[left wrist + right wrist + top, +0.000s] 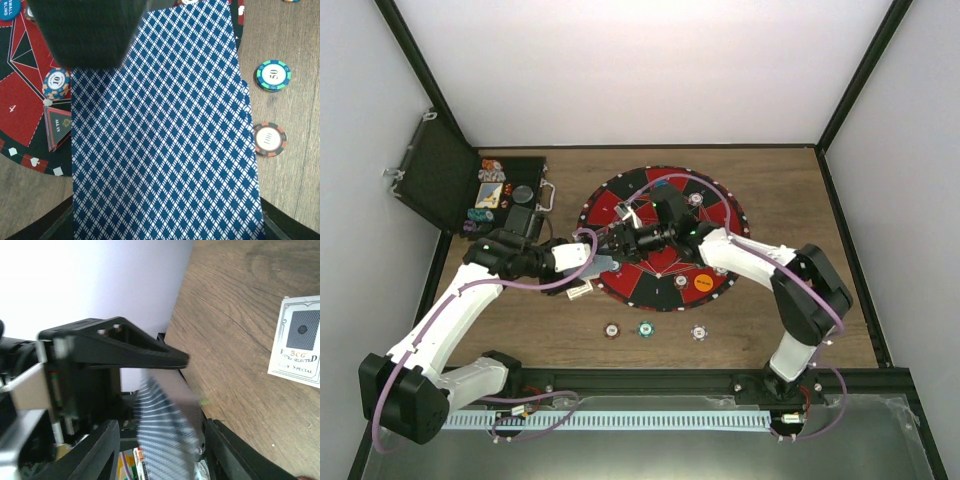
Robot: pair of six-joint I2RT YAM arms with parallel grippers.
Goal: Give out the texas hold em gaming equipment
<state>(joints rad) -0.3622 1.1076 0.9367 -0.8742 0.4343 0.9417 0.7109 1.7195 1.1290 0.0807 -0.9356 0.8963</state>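
Your left gripper (603, 263) is clamped on the stack of playing cards (165, 140), blue diamond backs up, over the edge of the round red-and-black board (20, 100). Your right gripper (162, 432) meets it there, jaws half parted around one blurred card; whether they touch it, you cannot tell. A teal chip (273, 75) and a brown chip (269, 139) lie on the table (295, 190) past the cards' edge.
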